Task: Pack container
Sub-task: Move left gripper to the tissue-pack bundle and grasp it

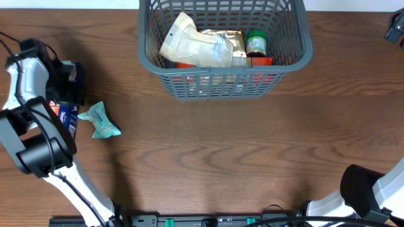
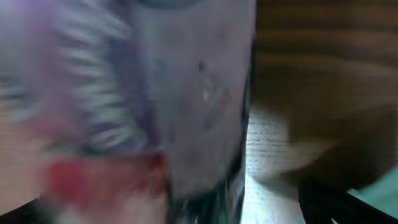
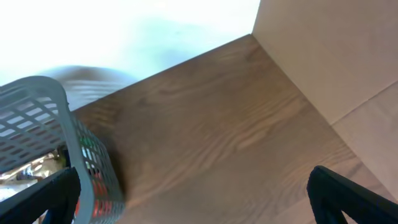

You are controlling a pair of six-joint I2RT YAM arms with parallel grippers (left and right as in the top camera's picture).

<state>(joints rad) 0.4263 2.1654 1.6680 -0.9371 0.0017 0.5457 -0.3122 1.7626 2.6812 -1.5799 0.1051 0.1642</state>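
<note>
Perhaps left gripper (image 1: 65, 90) on packet (image 1: 74, 70), container (image 1: 221, 85) well apart.

The container (image 1: 224, 82) is grey moulded plastic, matt, with smooth lattice walls. The surface (image 1: 240, 151) under it is brown wood grain, smooth with a soft sheen. Inside the container a cream pouch (image 1: 192, 44) looks like creased matt paper. The teal packet (image 1: 101, 121) is crinkled film, faintly glossy. The purple and red packet (image 2: 124, 112), blurred, looks like shiny film
</note>
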